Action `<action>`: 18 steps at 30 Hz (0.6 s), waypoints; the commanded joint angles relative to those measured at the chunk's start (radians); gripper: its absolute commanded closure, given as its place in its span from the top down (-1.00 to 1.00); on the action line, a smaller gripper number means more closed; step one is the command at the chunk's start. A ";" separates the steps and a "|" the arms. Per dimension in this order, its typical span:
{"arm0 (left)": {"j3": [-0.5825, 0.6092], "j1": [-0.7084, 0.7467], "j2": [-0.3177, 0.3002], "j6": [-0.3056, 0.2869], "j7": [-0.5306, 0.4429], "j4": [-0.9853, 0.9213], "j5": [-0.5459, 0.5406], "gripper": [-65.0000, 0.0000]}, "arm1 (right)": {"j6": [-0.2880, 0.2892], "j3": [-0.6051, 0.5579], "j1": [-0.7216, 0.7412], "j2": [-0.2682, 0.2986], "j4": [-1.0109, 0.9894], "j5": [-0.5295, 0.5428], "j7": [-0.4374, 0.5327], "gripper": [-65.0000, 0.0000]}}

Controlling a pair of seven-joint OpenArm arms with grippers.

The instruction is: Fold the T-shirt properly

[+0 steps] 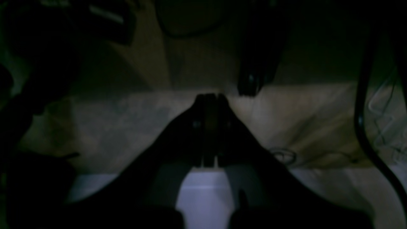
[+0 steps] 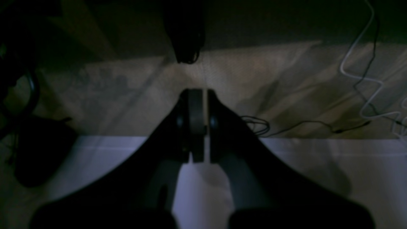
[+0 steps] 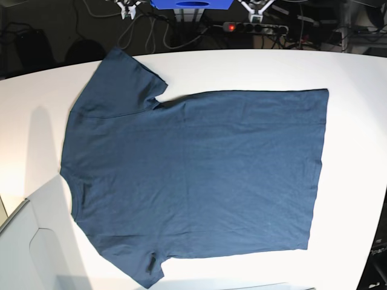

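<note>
- Looking down from the base view, we saw the T-shirt spread flat and unfolded on a white table, dark navy against the pale surface.
- Its collar end lay toward the left of that view and its straight hem toward the right, with one short sleeve pointing to the far edge and the other to the near edge.
- Behind the table's far edge we saw a power strip with a red light among loose cables.
- Only small parts of both arms showed at the top edge of the base view, and nothing touched the shirt.
- In the dim left wrist view, we saw the left gripper with its jaws pressed together, holding nothing, over a white table edge and a tan floor.
- In the equally dim right wrist view, we saw the right gripper likewise closed and empty, with thin cables lying on the floor beyond it.
- The shirt did not show in either wrist view.
</note>
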 commanded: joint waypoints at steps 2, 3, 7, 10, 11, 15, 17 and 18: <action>0.001 0.030 -0.004 0.001 0.008 0.020 0.005 -1.00 | 0.016 -0.003 -0.035 0.004 0.065 -0.002 -0.064 -1.00; 0.001 0.030 -0.004 0.001 0.017 0.020 0.005 -1.00 | 0.016 -0.003 -0.040 0.010 0.089 -0.002 -0.099 -1.00; 0.001 0.022 -0.004 0.001 0.128 0.027 0.005 -1.00 | 0.018 -0.001 -0.026 0.016 0.111 -0.002 -0.200 -1.00; 0.001 0.005 -0.004 0.001 0.154 0.027 0.005 -1.00 | 0.018 -0.001 -0.004 0.016 0.108 -0.002 -0.230 -1.00; 0.003 0.005 -0.006 0.001 0.154 0.027 0.005 -1.00 | 0.018 -0.003 -0.003 0.016 0.108 -0.002 -0.230 -1.00; 0.003 0.001 -0.006 0.001 0.157 0.027 0.005 -1.00 | 0.016 -0.003 0.017 0.030 0.106 -0.003 -0.230 -1.00; 0.003 -0.002 -0.006 0.001 0.157 0.027 0.005 -0.99 | 0.015 -0.003 0.029 0.031 0.088 -0.003 -0.231 -1.00; 0.003 -0.013 -0.006 0.001 0.157 0.021 0.005 -0.99 | 0.015 -0.003 0.043 0.031 0.063 -0.003 -0.230 -1.00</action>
